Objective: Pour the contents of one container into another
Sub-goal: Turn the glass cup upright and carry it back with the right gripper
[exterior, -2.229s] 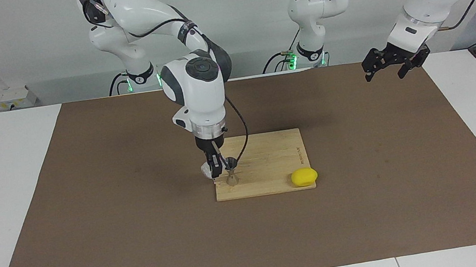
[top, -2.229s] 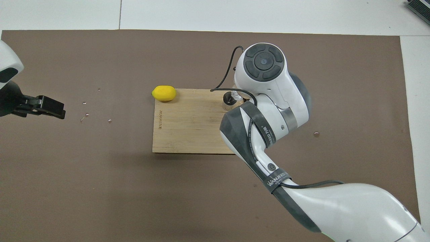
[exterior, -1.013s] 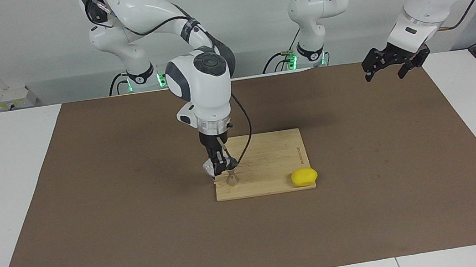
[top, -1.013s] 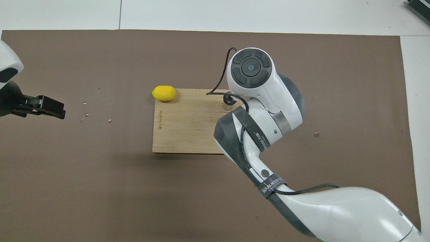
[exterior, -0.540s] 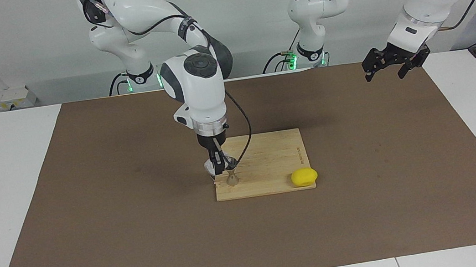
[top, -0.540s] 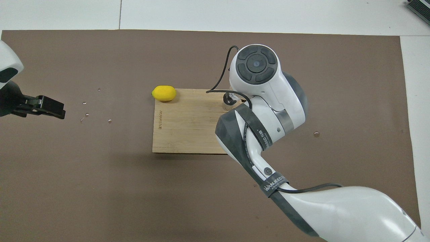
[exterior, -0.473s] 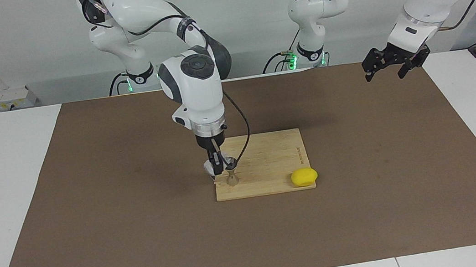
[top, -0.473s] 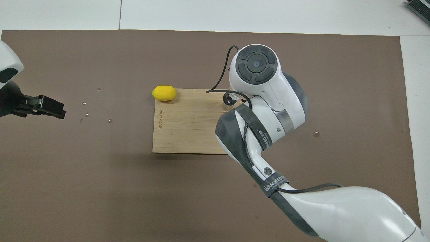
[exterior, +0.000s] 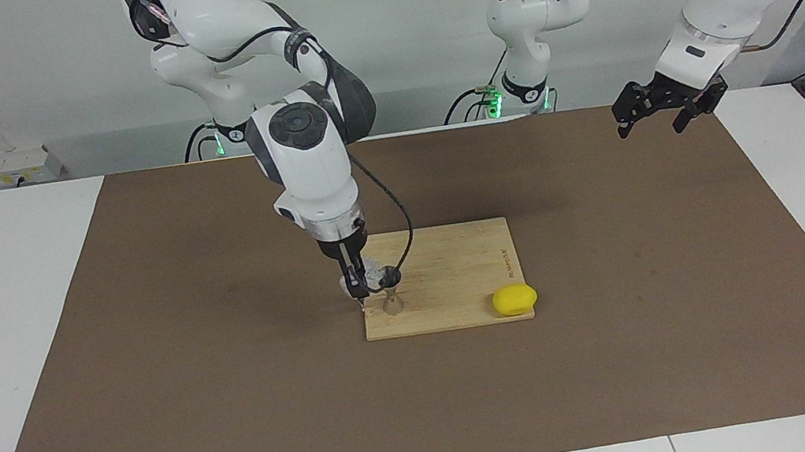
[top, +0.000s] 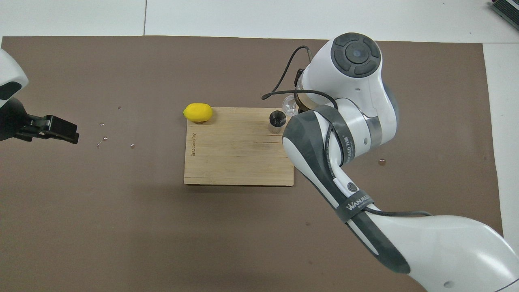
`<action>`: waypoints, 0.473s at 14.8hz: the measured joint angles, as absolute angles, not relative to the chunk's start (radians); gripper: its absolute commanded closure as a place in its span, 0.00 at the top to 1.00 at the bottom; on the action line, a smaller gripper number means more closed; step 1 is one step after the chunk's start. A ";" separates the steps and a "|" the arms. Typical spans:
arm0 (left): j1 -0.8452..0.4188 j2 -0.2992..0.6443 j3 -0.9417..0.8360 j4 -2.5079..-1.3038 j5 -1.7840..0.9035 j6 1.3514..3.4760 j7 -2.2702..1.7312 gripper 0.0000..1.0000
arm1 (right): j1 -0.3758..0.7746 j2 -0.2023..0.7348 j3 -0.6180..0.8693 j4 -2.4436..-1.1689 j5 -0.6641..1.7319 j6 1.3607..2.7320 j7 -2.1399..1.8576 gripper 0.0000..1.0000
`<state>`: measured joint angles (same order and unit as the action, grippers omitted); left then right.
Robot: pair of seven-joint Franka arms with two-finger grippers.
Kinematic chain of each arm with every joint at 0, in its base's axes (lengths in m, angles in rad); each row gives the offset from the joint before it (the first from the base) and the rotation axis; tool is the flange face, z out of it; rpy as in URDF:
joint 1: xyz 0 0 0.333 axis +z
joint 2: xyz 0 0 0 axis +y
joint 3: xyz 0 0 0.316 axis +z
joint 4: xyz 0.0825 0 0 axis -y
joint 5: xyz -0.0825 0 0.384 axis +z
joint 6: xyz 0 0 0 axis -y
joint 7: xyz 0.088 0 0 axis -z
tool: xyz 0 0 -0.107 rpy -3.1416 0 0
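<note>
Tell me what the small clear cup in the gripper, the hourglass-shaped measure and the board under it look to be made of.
The small clear ribbed cup looks like glass or clear plastic: see-through, with bright glints. The silver hourglass jigger looks like metal, with a dull grey sheen. The rectangular board looks like pale bamboo or wood: it shows parallel strips of grain, matte.

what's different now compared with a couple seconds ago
The right arm only tilted a little toward its own end of the table, and its right gripper stays shut on the small clear ribbed glass cup, tipped beside the silver hourglass metal jigger. The jigger, yellow lemon, wooden board and waiting left gripper stayed put.
</note>
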<state>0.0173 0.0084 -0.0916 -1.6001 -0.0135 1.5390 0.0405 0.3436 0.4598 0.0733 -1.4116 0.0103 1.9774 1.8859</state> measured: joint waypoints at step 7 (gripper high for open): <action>0.017 0.008 -0.092 -1.600 -0.013 1.539 0.041 1.00 | 0.242 0.459 0.072 -1.431 0.239 1.974 1.739 0.00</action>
<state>0.0173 0.0084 -0.0916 -1.6001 -0.0135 1.5390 0.0406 0.2419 0.4595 0.0720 -1.4311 0.2389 1.9742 1.7389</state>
